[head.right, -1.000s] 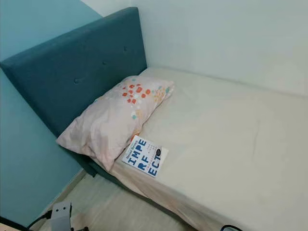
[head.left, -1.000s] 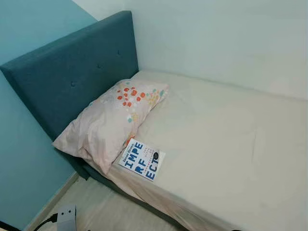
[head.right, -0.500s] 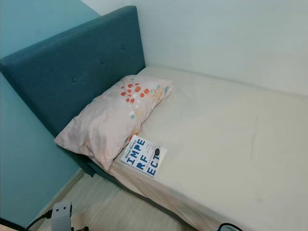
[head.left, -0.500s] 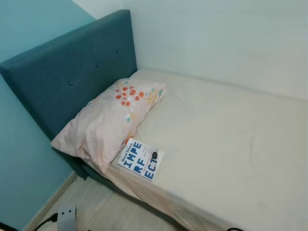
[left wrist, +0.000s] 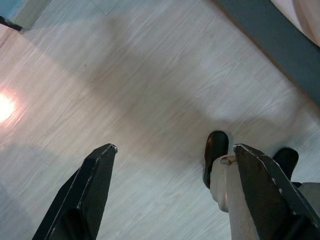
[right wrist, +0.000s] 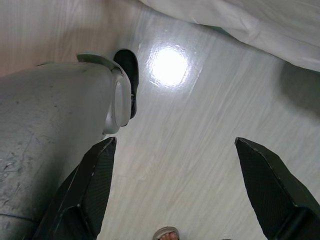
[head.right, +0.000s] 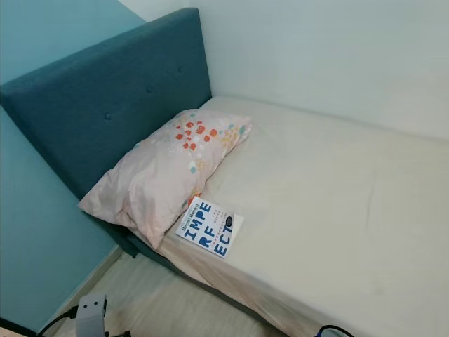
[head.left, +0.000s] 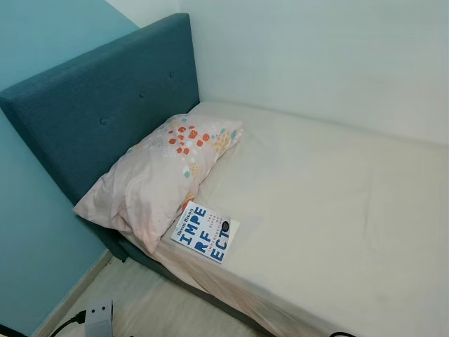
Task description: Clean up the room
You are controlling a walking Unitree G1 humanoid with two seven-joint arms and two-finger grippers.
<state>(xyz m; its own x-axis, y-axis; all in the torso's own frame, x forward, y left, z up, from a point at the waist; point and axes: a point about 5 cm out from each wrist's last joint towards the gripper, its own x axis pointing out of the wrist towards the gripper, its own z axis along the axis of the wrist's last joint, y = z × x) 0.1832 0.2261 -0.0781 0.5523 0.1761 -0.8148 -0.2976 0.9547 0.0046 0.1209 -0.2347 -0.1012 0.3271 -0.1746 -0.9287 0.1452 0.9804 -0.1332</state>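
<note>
As far as we can judge from the head views, the tidying has barely begun: a book [head.left: 205,232] lies flat at the near edge of the bed [head.left: 337,203], close to the headboard end, its upper corner touching or just under the pillow [head.left: 158,179]. The pillow sits slanted against the blue headboard [head.left: 98,119], its lower end hanging over the bed's near edge. We take the book to be the thing to put away (nothing else loose lies on the sheet), and it is untouched. Over the floor by the blue wall shows a small grey part of the robot's own arm, with a cable; it is cut off at the picture's edge.

In the left wrist view, the left gripper [left wrist: 172,187] hangs over pale floorboards [left wrist: 125,90], its two fingers spread wide and holding nothing. A dark strip of the bed frame [left wrist: 280,45] crosses one corner.

In the right wrist view, the right gripper [right wrist: 182,182] hangs likewise, fingers wide apart and empty, beside the robot's own grey leg [right wrist: 45,130]. The hanging sheet [right wrist: 240,25] shows above a glare spot. A sandalled toe [right wrist: 166,233] peeks in at the edge; whose it is stays hidden.
</note>
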